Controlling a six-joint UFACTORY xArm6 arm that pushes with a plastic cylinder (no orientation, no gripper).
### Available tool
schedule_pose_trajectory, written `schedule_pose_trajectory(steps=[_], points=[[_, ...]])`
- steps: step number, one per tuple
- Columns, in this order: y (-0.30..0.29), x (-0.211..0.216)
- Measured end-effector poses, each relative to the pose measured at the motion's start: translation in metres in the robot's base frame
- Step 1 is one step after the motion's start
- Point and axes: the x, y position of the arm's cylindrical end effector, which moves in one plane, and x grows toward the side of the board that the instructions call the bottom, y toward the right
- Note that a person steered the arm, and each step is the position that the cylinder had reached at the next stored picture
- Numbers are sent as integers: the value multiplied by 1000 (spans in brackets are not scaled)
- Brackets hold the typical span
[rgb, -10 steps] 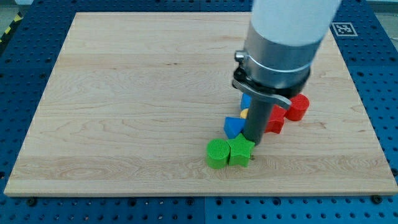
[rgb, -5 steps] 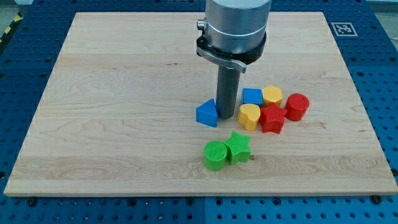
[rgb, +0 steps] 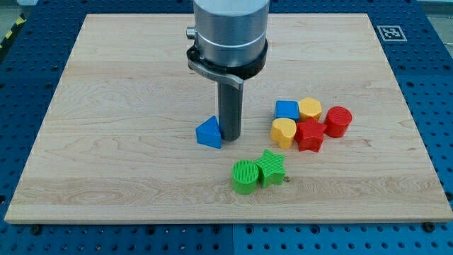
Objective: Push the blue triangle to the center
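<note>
pale wooden board [rgb: 127, 92] on blue perforated table [rgb: 21, 85]

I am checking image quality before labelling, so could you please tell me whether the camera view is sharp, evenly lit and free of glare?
Camera view: lighting is even and soft, with only a faint shadow beside my tip and the blue triangle; the wooden board shows no glare; blocks such as the green star are sharp; the arm's top is cropped.

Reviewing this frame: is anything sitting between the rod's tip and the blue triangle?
Nothing. In the camera view, my tip stands right against the blue triangle, on its right side in the view, with no block and no visible board between them.
</note>
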Motion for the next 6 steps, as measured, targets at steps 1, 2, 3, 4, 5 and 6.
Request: schedule_pose_trajectory(steps=[1,2,3,4,5,6], points=[[-1,18],[-20,19],[-43,19],[-51,16],[-49,8],[-49,-15]])
